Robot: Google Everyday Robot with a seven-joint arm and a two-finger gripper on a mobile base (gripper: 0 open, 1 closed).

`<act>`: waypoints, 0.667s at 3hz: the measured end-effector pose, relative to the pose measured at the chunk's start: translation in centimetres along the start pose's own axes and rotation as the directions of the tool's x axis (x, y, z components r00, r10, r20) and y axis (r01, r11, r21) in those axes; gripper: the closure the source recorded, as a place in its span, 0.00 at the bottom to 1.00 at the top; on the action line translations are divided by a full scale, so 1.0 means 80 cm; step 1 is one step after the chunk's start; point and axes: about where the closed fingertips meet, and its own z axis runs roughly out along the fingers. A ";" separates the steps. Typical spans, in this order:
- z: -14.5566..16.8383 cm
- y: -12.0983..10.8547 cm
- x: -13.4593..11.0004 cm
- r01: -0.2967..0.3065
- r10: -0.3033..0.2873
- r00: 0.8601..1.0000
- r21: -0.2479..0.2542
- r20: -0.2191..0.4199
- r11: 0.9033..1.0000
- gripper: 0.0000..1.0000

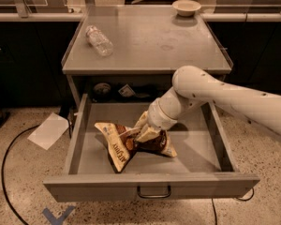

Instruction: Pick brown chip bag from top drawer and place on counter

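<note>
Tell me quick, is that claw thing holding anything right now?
Gripper: down in the top drawer, right against the brown chip bag; it is nearly closed, its fingers pinching the bag.

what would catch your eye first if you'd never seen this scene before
The big white arm coming in from the right stands out first, its hand low inside the open top drawer, right at the crumpled brown chip bag. After that, the grey counter above, with a clear bottle lying on its left side and a small bowl at its back right.
</note>
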 end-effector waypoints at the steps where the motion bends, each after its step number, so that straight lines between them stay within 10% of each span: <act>1: -0.064 -0.018 -0.027 -0.008 0.008 1.000 0.015 0.019 1.000 1.00; 2: -0.153 -0.043 -0.060 -0.006 0.005 0.999 0.030 0.045 1.000 1.00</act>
